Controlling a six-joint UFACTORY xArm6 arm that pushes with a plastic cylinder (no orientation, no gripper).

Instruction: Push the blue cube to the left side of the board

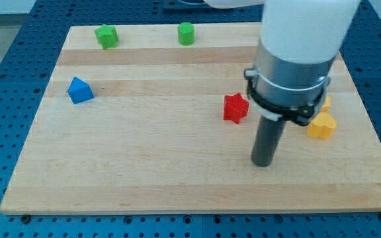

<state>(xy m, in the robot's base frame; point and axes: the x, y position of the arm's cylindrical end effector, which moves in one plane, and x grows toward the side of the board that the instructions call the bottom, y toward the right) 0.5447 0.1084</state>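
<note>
The blue triangle (79,90) sits near the board's left edge, in the upper left part of the wooden board (144,165). My tip (263,163) is at the end of the dark rod, low on the board's right half, far to the right of the blue triangle. The tip touches no block. A red star-shaped block (235,108) lies just up and left of the tip.
A green star-shaped block (106,36) and a green cylinder (186,33) sit near the board's top edge. A yellow block (322,125) lies right of the rod, and another orange-yellow block (325,103) is mostly hidden behind the arm.
</note>
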